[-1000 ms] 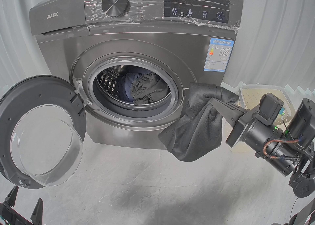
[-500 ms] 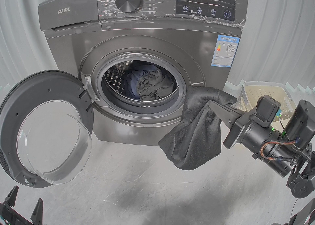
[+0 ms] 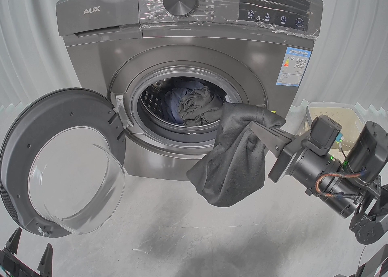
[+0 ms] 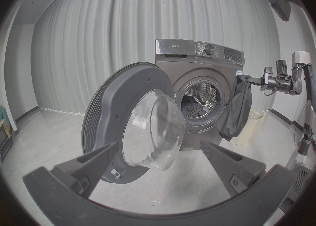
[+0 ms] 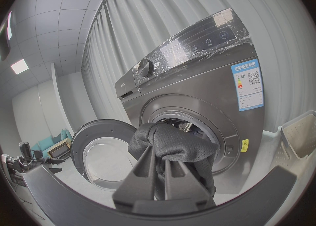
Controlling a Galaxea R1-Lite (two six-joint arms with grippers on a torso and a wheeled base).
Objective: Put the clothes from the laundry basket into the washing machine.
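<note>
A grey front-loading washing machine [image 3: 182, 43] stands with its round door [image 3: 60, 160] swung wide to the left. Inside the drum [image 3: 182, 104] lie dark and blue clothes. My right gripper [image 3: 258, 128] is shut on a black garment [image 3: 230, 156], which hangs down in front of the right side of the drum opening. The same garment [image 5: 171, 144] drapes over the shut fingers in the right wrist view. A cream laundry basket [image 3: 339, 118] sits on the floor right of the machine, behind my right arm. My left gripper [image 3: 28, 251] stands open low at the left, near the floor.
Bare grey floor [image 3: 161, 225] lies in front of the machine. White curtains [image 3: 24, 47] hang behind and beside it. The open door [image 4: 131, 121] takes up the space between my left gripper and the drum.
The head camera has shifted, so the machine sits further right in the picture. The black garment now hangs closer to the drum opening, overlapping its right rim. The left gripper has moved along with the camera.
</note>
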